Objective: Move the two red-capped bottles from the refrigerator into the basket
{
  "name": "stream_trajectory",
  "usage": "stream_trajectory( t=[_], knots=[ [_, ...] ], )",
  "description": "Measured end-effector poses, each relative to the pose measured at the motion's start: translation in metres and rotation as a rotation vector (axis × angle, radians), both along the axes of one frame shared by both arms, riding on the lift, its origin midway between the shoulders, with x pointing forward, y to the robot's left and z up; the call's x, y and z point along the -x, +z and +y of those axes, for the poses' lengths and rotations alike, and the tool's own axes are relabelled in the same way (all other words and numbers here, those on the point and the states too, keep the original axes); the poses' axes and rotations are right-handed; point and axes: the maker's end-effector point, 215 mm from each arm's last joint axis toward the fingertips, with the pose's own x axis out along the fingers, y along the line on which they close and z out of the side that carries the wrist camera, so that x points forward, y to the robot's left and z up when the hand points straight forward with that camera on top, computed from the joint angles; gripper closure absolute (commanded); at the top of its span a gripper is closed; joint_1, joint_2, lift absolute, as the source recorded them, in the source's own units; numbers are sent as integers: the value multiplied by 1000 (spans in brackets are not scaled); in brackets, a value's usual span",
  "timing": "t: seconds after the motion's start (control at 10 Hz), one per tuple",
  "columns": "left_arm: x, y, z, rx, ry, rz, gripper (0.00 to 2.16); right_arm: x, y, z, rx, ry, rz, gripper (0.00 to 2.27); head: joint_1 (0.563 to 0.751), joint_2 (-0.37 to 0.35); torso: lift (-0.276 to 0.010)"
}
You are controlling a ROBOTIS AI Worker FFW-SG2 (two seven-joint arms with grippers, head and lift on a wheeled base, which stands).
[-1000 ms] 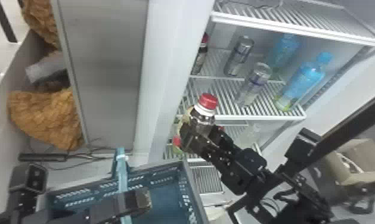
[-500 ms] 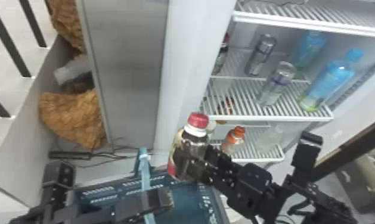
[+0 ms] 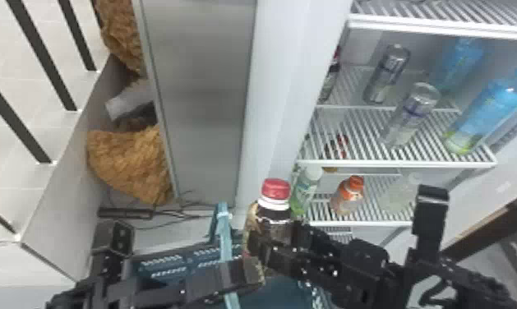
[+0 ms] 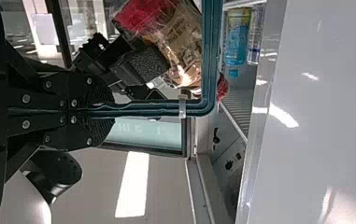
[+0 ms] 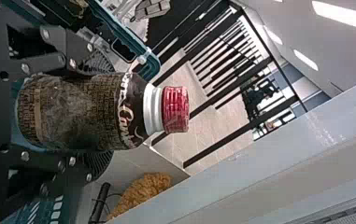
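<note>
Standing near red-capped bottle [image 3: 274, 215]: basket handle [image 3: 225, 236] | shelf [image 3: 393, 164]: orange-capped bottle [image 3: 348, 196]

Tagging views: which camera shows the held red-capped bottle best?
Right wrist view: the bottle's cap, collar and label show plainly. Head view: cap and neck, body partly behind the right tool. Left wrist view: the basket handle crosses it.

The left hand [image 3: 251, 271] is closed on the teal handle [image 4: 152, 107]. Past the handle, the right hand [image 3: 269, 248] grips a red-capped bottle [image 4: 182, 44]. A blue bottle [image 4: 237, 42] and a can [image 4: 255, 37] sit in the fridge [image 4: 241, 84].
</note>
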Motion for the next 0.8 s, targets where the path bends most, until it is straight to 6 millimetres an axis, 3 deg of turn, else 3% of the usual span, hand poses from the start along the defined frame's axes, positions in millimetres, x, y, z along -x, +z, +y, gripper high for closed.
stream_trajectory(
  t=[0.1,0.5,0.8],
  knots=[
    [0,0,0,0,0,0,1204,0,0,0,-3,1,3,65,695,-126,0],
    [0,1,0,4,0,0,1204,-6,12,4,-67,-6,-24,136,695,-116,0],
    [1,1,0,4,0,2,1204,-23,27,-16,-53,-70,-97,131,695,-147,0]
  ],
)
